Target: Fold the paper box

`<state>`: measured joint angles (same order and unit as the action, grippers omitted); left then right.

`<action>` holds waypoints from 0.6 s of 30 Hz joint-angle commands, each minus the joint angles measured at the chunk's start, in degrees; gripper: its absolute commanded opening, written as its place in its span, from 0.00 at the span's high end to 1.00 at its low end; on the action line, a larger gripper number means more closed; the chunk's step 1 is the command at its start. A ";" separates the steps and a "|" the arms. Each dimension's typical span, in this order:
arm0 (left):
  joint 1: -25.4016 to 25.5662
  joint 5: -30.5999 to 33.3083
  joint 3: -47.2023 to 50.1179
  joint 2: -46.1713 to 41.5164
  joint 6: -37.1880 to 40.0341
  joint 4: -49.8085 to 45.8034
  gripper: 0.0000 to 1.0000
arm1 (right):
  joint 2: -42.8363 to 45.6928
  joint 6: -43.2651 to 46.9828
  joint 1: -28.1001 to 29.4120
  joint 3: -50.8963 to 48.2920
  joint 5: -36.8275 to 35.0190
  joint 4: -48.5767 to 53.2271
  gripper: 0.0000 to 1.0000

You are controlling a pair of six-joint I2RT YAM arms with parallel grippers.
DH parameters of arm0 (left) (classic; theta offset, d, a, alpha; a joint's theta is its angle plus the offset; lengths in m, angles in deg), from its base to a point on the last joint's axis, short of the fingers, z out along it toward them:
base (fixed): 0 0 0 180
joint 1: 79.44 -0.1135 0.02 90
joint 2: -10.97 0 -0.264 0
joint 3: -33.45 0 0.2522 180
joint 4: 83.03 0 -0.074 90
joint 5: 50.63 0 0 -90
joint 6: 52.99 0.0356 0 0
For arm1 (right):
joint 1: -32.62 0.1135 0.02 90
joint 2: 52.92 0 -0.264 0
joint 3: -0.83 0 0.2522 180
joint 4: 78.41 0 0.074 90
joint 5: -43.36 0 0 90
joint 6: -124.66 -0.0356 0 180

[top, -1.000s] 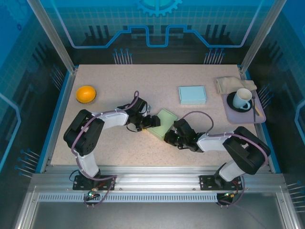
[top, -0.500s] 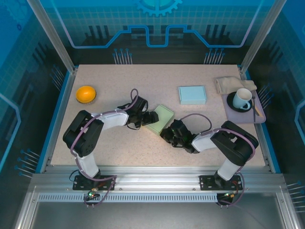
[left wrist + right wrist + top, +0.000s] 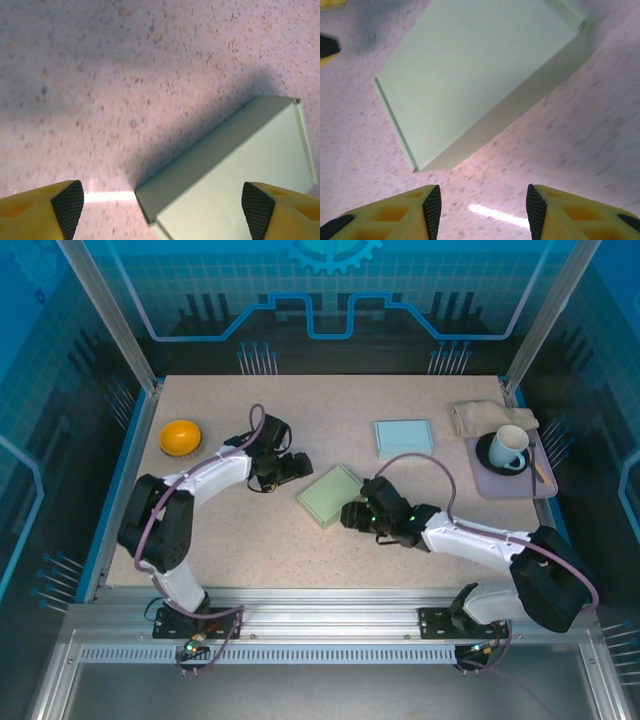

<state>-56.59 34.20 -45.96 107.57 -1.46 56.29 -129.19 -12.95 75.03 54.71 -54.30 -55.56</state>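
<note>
The left fingers [image 3: 67,202] were spread wide and the right fingers [image 3: 432,204] stood at a middling gap. Neither pair held anything, and bare bench showed between each.

From where I stood, the speckled bench [image 3: 260,540] carried everything. The pale green box [image 3: 330,495] lay flat near its middle, turned cornerwise, between the two arms. The left fingers hovered just beside its far-left corner and the right fingers just beside its near-right edge, with neither pair touching it. Its lid was down and its walls looked square. One thin seam ran along an edge, so I judged the folding done or very nearly so.

The next move seemed to call for little. If that seam was an untucked flap, it wanted a light press on the lid. Otherwise both arms only needed to lift clear without nudging the box.

Further back sat a pale blue box [image 3: 404,438], well apart from the green one. A tray [image 3: 510,494] at the right edge held a white mug [image 3: 510,447], and an orange bowl [image 3: 180,436] sat at the left.

I could read no brand, label or writing on the box or on anything else.
</note>
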 commanded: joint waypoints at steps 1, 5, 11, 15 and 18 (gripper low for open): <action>3.03 -1.30 8.38 -7.04 -7.44 2.97 0.15 | -0.77 21.58 -5.10 7.40 -2.09 12.51 0.43; 8.23 -1.83 15.39 -8.62 -15.46 12.52 0.16 | -6.26 31.25 -12.61 13.26 5.52 10.97 0.37; 10.63 -1.64 16.62 -4.41 -19.40 20.98 0.19 | -17.67 36.52 -16.58 20.51 14.10 8.42 0.36; 10.63 -1.03 14.12 -1.29 -18.82 22.04 0.21 | -23.14 35.29 -16.57 22.45 15.63 6.53 0.37; 10.42 -0.14 11.28 1.68 -18.06 20.51 0.24 | -25.62 32.98 -16.50 22.47 16.76 4.93 0.39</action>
<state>-46.01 33.15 -31.51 106.94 -18.82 75.50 -153.23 20.32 58.46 75.47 -40.95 -49.36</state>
